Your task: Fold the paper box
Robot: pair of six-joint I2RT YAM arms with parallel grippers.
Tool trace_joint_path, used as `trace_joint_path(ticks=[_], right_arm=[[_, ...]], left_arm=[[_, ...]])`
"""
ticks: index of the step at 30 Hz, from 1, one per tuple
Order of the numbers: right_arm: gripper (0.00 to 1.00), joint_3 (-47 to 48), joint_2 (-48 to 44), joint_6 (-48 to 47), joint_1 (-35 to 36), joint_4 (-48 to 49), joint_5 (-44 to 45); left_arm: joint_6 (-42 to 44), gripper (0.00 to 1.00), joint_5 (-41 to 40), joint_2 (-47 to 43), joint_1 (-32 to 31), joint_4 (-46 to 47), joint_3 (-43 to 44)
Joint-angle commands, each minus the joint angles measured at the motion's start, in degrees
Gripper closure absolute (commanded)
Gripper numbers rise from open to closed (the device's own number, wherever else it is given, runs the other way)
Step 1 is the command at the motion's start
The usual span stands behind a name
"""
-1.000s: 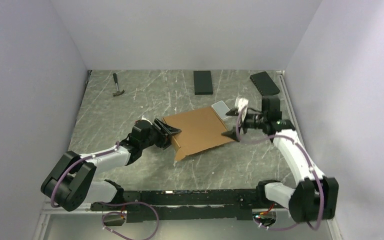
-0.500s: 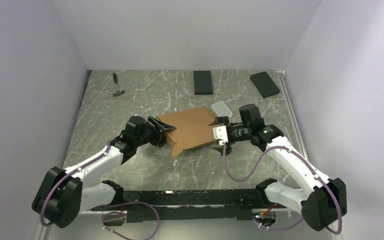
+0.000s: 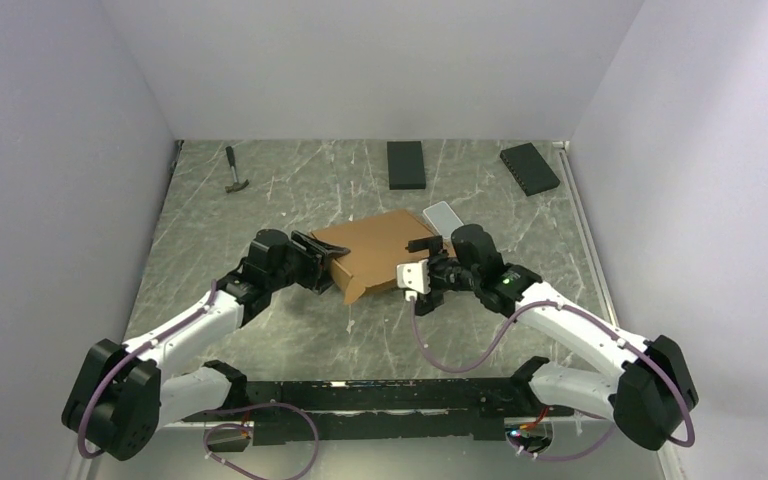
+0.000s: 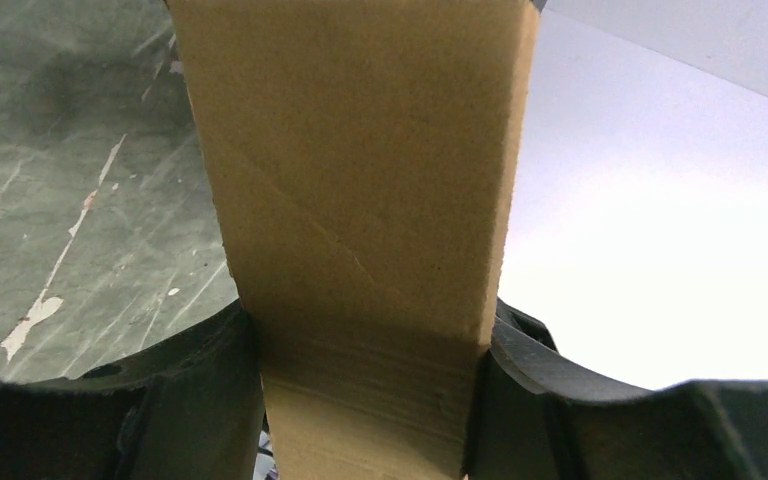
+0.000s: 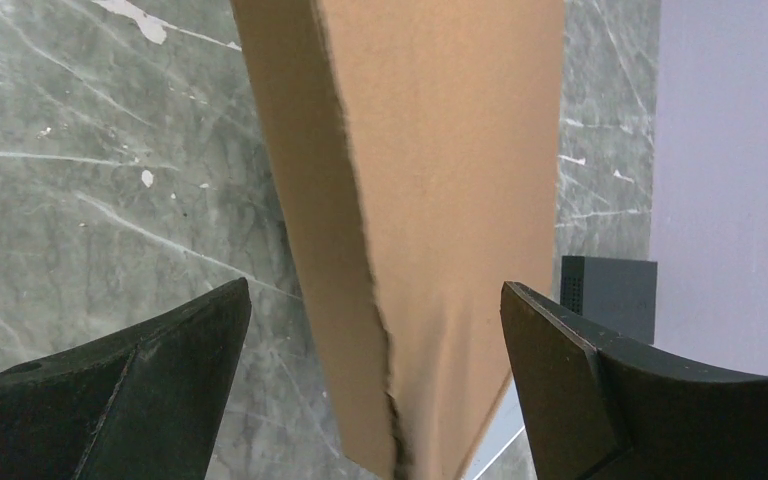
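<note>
At mid-table (image 3: 260,200), your left tool (image 3: 328,263) still pinches the paper box (image 3: 375,248) by its left edge. Your right tool (image 3: 422,272) has swung in, wide open astride the box's right edge without touching; closing there looks next.

— Any lettering legible on the paper box (image 3: 375,255)?
— None. Its brown cardboard shows no print in any view.
— The black slabs (image 3: 406,164), the white case (image 3: 441,215)?
— Too small to make out any mark.
</note>
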Motion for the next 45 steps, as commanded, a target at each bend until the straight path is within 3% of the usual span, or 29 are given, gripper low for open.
trace_joint_path(ticks=[1,14,23,26,30,39,45], right_arm=[[0.01,-3.71,0.49,3.23,2.47,12.83,6.62],[0.06,-10.73,4.25,0.91,10.02,33.32,22.98],[0.31,-10.52,4.37,0.60,10.76,32.84,23.23],[0.40,-9.78,4.17,1.44,10.75,31.30,22.45],[0.43,-9.21,4.18,2.67,10.68,30.39,22.04],[0.48,-6.96,3.14,6.88,9.40,27.51,21.07],[0.51,-4.32,2.77,11.12,8.38,24.90,19.38]], left_arm=[[-3.13,0.55,-0.64,-2.58,0.20,4.30,4.20],[-4.67,0.55,0.22,-2.65,0.20,6.15,3.52],[-5.14,0.52,0.93,-2.19,0.20,7.21,3.10],[-5.01,0.46,0.64,-2.65,0.20,6.12,3.20],[-5.01,0.37,0.87,-3.05,0.20,6.16,3.09],[-1.11,0.02,-1.18,-7.11,0.28,0.84,4.20],[4.86,0.01,-3.70,-13.03,0.91,-4.53,4.95]])
